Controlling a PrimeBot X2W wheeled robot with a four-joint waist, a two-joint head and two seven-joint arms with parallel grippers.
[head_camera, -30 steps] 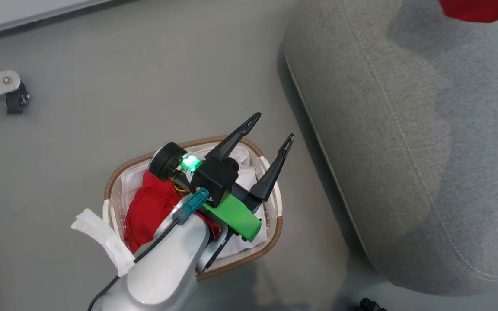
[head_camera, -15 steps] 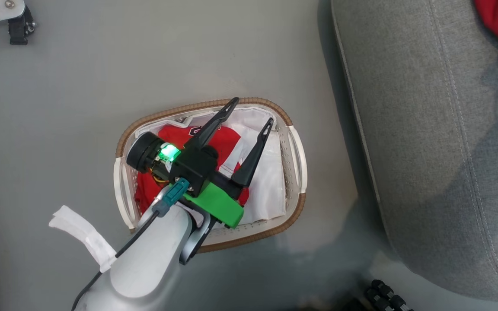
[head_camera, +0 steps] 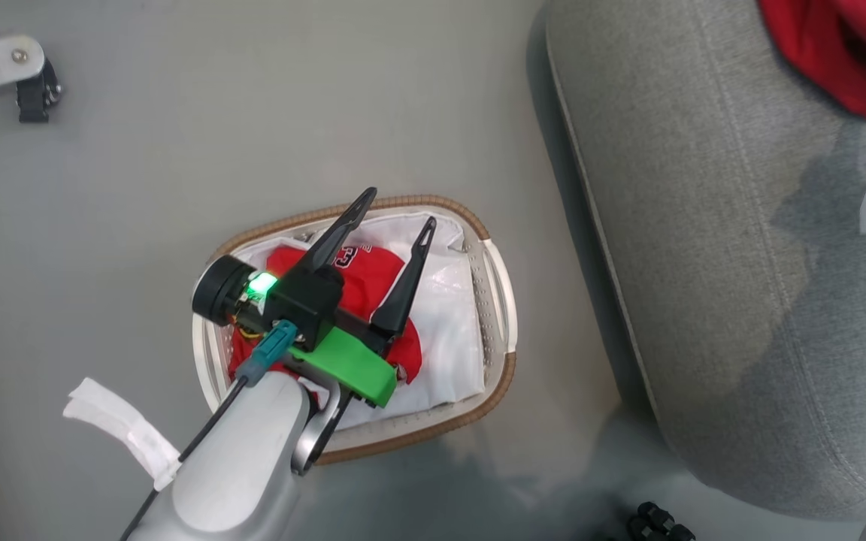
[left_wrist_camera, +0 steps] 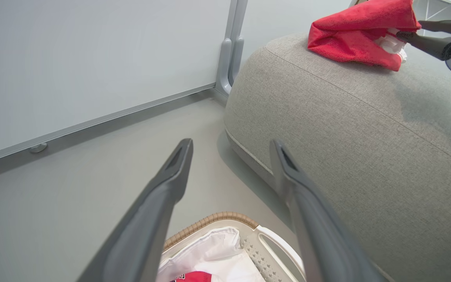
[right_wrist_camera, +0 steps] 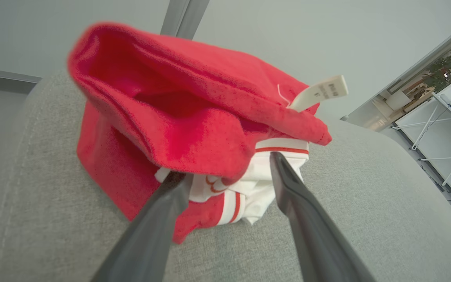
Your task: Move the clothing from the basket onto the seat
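Floor (head_camera: pixel 252 135): grey; carries basket (head_camera: pixel 433 432) and seat (head_camera: pixel 704 263), the basket just beside the seat's rounded edge.
Seat top: red garment (right_wrist_camera: pixel 170 129) heaped on it, well back from that edge.

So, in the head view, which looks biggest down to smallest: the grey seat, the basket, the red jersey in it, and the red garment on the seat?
1. Seat
2. Basket
3. Jersey and red garment: unsure, since the jersey is partly covered and the garment runs off the picture's edge.
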